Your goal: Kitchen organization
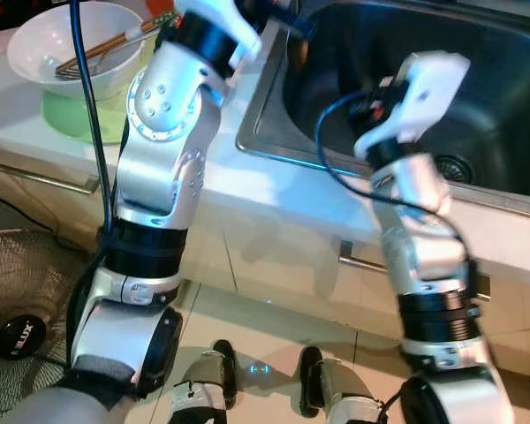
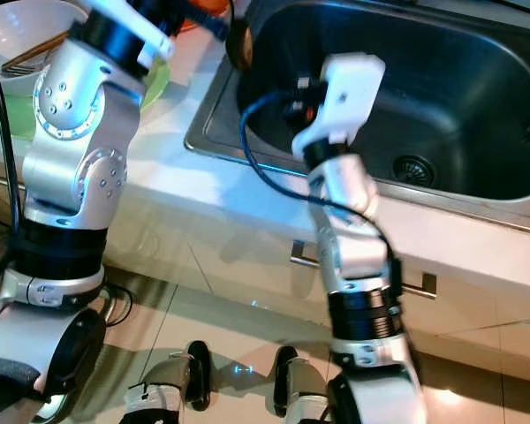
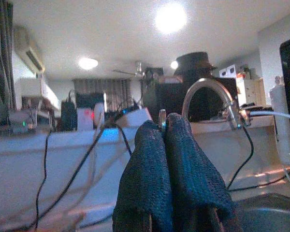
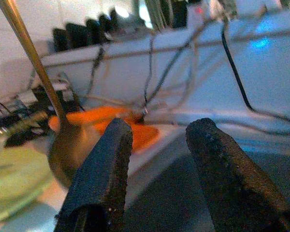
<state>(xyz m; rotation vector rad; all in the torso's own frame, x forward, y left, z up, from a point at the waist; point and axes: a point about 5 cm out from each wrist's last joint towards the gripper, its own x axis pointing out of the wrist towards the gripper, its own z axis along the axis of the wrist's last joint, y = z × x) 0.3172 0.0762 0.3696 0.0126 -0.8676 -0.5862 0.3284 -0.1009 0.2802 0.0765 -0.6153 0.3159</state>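
A white kitchen counter (image 1: 274,190) runs across the upper half of the left eye view, with a stainless steel sink basin (image 1: 499,97) sunk into it at the upper right and pale cabinet fronts and a tiled floor below. At the upper left a white ceramic bowl (image 1: 44,40) holding chopsticks and cutlery sits on a light green plate (image 1: 66,119), and a black floor fan (image 1: 22,300) shows at the lower left. In the left wrist view a curved chrome tap (image 3: 208,94) rises past the middle of the frame, under ceiling lights in a dim room. The left gripper (image 3: 166,128) has its two black fingers pressed tight together, with something thin and metallic apparently pinched at the tips. The right gripper (image 4: 157,133) hangs over the sink with its fingers spread apart and nothing between them. A brass-coloured metal spoon (image 4: 67,145) hangs bowl-down at the left of the right wrist view, just beside an orange dish (image 4: 106,121) on the counter.
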